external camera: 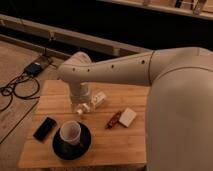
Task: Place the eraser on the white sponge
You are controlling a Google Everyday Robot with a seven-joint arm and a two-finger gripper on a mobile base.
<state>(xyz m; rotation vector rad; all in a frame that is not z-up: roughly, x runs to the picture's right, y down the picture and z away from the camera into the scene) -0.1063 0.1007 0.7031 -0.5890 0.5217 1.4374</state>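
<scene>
The tool [81, 106] hangs well above the middle of the table [116, 150], somewhat toward the far edge, at the end of the pale arm [115, 65] that reaches in from the right. Whether it is open or closed I cannot tell, and nothing can be made out in its hold.

Just beside it, toward the far edge, lies a white bottle-like item [98, 98]. Nearer the front edge stands a cup [70, 132] on a black saucer [59, 149].

The eraser [45, 128] lies flat near the left edge, close beside the saucer and apart from the tool. The white sponge [128, 117] sits toward the right edge, with a small reddish-brown oblong [114, 120] right against its left side.

The eraser looks stiff, thin and light, probably with a smooth face, so it should not deform but may slip. Lying flat, it offers little height; taking it across its narrow width, at mid-length, seems the surest hold. The sponge will likely give under it, and being smaller than the slab is long, it asks for a centred, gentle release, or the eraser may tip off.
</scene>
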